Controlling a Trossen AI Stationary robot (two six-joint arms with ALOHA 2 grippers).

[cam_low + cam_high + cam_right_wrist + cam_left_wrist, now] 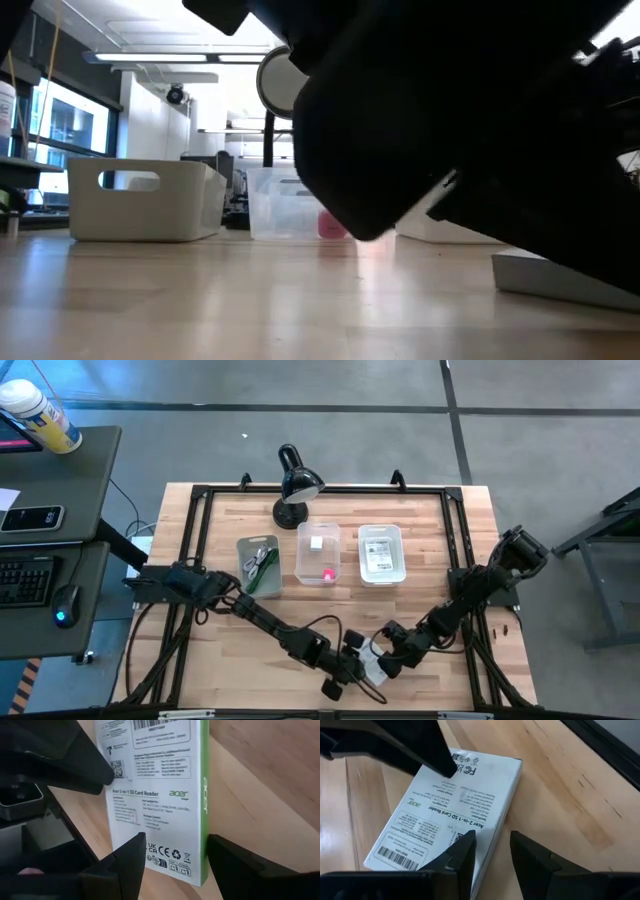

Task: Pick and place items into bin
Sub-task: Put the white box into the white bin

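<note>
A white printed packet (373, 669) lies flat on the table near its near edge; the low view shows it too (560, 280). My left gripper (492, 845) is open at one end of it, one finger over its printed face and the other past its long edge. My right gripper (176, 845) is open at the other end, one finger over the face and one outside the green side (204, 805). A second packet lies in the white bin (380, 553). The white block and pink cube sit in the clear bin (318, 552). Cords and the green stick are in the grey bin (258, 565). My left gripper stands over the packet's long edge (495, 827), coming slanting from above; whether a finger (465, 851) rests on the face, I cannot tell. My right gripper straddles the packet's green-sided edge (204, 865) near a corner; I cannot tell whether it touches.
A black desk lamp (292, 485) stands at the far edge behind the bins. The three bins sit in a row across the table's middle. The two arms meet close together at the near edge. A black frame rail (190, 540) runs along the table's sides.
</note>
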